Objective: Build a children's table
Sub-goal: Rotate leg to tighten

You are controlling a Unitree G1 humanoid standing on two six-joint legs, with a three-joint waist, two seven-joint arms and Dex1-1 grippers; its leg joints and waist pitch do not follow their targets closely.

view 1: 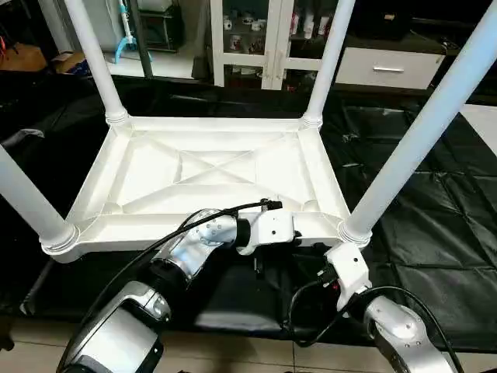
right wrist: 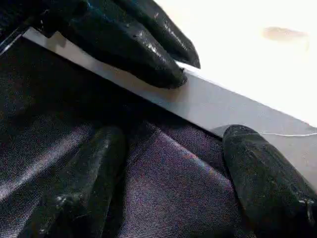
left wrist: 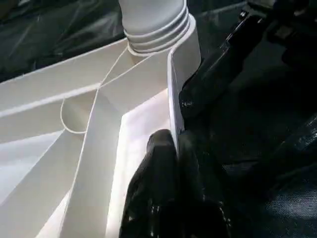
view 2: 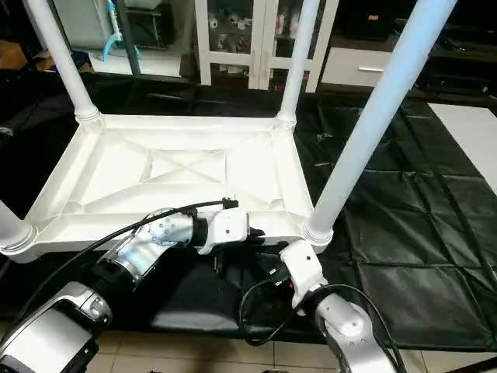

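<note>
The white tabletop (view 1: 210,175) lies upside down on the black cover, its X-ribbed underside facing up. Four white legs stand in its corner sockets: far left (view 1: 97,54), far right (view 1: 330,54), near right (view 1: 419,132) and near left (view 1: 23,198). My left gripper (left wrist: 173,141) is shut on the tabletop's near rim, close to the near right socket (view 1: 353,231). My right gripper (right wrist: 173,168) is open, low on the black cover just outside that same rim (right wrist: 223,109). The left gripper's fingers (right wrist: 138,39) show across from it.
The black cover (view 1: 435,225) spreads wide to the right of the table. White cabinets (view 1: 264,39) and a drawer unit (view 1: 388,70) stand behind it. A strip of tiled floor (view 1: 256,353) runs along the near edge. Black cables loop from both wrists.
</note>
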